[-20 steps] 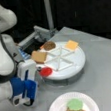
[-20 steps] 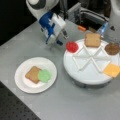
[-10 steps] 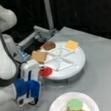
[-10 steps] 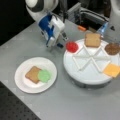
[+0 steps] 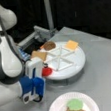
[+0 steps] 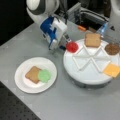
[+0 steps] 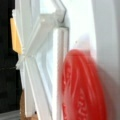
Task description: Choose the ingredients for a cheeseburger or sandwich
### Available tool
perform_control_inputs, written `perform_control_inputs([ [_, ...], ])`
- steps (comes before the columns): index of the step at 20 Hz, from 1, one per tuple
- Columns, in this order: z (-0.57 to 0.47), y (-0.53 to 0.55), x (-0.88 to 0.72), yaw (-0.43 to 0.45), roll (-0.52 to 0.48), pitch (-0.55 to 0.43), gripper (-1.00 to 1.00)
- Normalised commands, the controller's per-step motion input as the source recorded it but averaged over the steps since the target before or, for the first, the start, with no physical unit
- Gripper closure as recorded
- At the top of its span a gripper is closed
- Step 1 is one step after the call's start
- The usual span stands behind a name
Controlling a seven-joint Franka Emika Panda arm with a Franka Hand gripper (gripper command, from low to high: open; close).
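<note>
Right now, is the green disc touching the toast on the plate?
Touching: in a front view the green disc overlaps the toast square's edge on the plate.

You've got the segmented tray point(image 6: 87, 75) on the surface point(image 6: 75, 105), plate point(image 6: 22, 82) to its left in a front view. On the plate: toast square point(image 6: 32, 74) w/ a disc point(image 6: 44, 75) overlapping its right edge. On the tray's rim, outside the dividers: another toast point(image 6: 92, 40) at top, patty point(image 6: 112, 48) top right, cheese square point(image 6: 112, 70) right, second disc point(image 6: 72, 46) at the left rim. Gripper point(image 6: 65, 40) sits just left of that disc; fingers open.
</note>
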Motion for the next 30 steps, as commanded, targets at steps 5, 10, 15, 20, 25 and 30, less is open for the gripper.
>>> perform_control_inputs([
  [5,0.08,0.15,-0.06,-0.158,0.069,0.050,-1.00],
  [10,0.07,0.09,-0.07,-0.159,0.032,0.047,-1.00],
  [15,0.06,0.06,-0.13,-0.150,0.012,0.060,-1.00],
  [20,0.08,0.08,-0.20,-0.133,-0.011,0.073,-1.00],
  [25,0.10,0.11,-0.24,-0.096,-0.034,0.052,-1.00],
  [30,0.13,0.15,-0.23,-0.069,-0.062,0.048,-1.00],
])
